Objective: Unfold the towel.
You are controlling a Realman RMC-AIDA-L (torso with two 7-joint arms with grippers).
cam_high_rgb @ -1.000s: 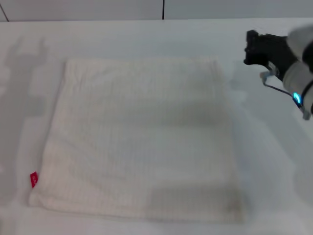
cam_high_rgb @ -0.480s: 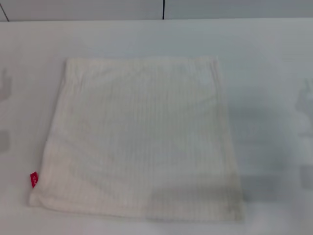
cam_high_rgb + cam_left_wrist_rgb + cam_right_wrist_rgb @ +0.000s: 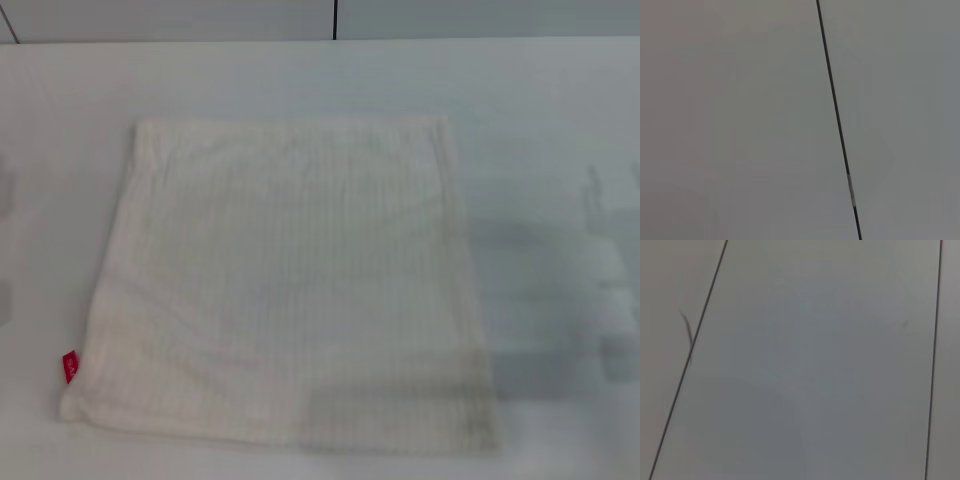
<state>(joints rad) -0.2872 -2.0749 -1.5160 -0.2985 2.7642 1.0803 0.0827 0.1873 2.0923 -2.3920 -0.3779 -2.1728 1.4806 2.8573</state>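
The towel (image 3: 285, 285) lies spread flat on the white table (image 3: 550, 120) in the head view, a cream-white, roughly square cloth with faint ribbed stripes. Its small red tag (image 3: 69, 366) sits at the near left corner. Neither gripper shows in any view. The left wrist view and the right wrist view show only plain grey panels with thin dark seams.
A grey wall with a dark vertical seam (image 3: 334, 18) runs along the table's far edge. Faint shadows lie on the table to the right of the towel (image 3: 600, 270) and at the left edge.
My right gripper, at the far right of the head view one second ago, has left the view. The towel has not moved.
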